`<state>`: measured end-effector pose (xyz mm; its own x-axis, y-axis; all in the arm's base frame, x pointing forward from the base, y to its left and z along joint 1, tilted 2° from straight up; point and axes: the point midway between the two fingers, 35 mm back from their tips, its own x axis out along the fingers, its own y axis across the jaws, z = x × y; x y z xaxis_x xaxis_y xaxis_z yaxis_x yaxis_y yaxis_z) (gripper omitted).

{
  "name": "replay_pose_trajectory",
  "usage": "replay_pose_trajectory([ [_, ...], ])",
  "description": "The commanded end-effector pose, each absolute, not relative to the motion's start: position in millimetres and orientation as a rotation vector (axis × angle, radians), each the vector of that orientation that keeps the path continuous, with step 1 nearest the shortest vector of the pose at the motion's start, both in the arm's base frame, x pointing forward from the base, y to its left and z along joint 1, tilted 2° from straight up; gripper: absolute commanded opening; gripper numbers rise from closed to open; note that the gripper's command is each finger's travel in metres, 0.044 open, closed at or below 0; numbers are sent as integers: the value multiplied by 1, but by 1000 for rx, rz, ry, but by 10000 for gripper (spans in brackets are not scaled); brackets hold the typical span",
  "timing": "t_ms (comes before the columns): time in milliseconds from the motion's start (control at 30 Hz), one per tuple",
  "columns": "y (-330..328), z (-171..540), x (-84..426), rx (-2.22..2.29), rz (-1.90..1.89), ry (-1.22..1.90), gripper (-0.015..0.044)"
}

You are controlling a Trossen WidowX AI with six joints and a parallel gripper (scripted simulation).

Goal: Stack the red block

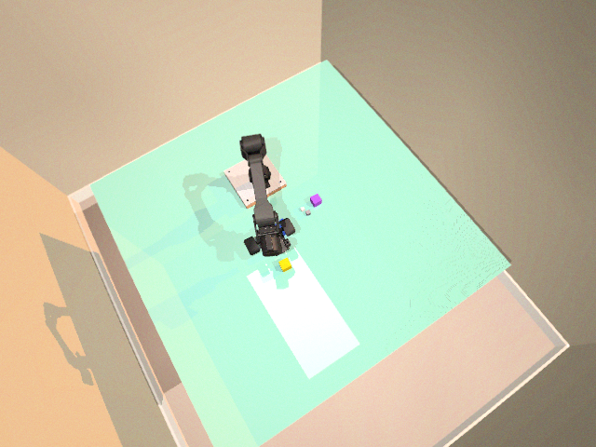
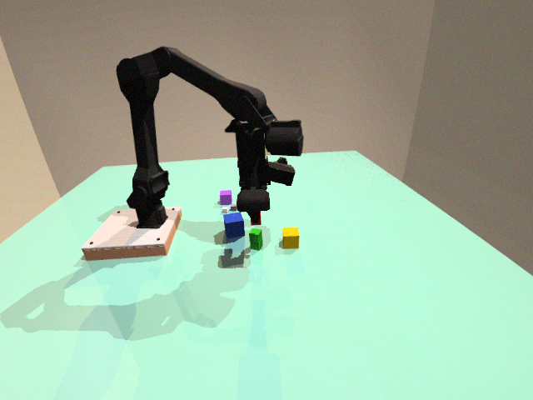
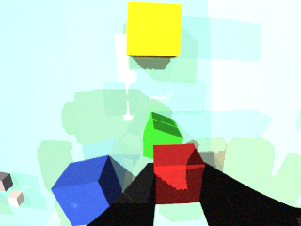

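My end effector (image 3: pixel 179 196) is clamped on the red block (image 3: pixel 177 172), which sits between the two dark fingers in the wrist view. From the exterior camera I see the end effector (image 2: pixel 256 217) pointing down, with the red block (image 2: pixel 256 218) held off the bench (image 2: pixel 387 258), above and slightly behind the green tower (image 2: pixel 256 238). In the wrist view the green tower (image 3: pixel 162 134) lies just beyond the red block, partly covered by it.

Counting what I have on the bench: one green tower, one blue block (image 2: pixel 234 224) just beside it, one yellow block (image 2: pixel 290 237) near its other side, one purple block (image 2: pixel 225 197) farther back, and two tiny cubes, one pale and one dark grey, near the purple one. One red block, in my grip.
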<state>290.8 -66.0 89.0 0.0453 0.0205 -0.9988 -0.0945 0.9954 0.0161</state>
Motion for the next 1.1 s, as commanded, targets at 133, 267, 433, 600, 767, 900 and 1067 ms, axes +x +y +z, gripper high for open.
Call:
replay_pose_trajectory([
  [133, -64, 63, 289, -54, 92, 1533, 0],
  [267, -64, 63, 289, -54, 92, 1533, 0],
  [433, -64, 63, 289, -54, 92, 1533, 0],
  [600, -64, 62, 289, -54, 92, 1533, 0],
  [767, -64, 62, 289, -54, 92, 1533, 0],
  [900, -64, 62, 289, -54, 92, 1533, 0],
  [1067, -64, 63, 289, -54, 92, 1533, 0],
])
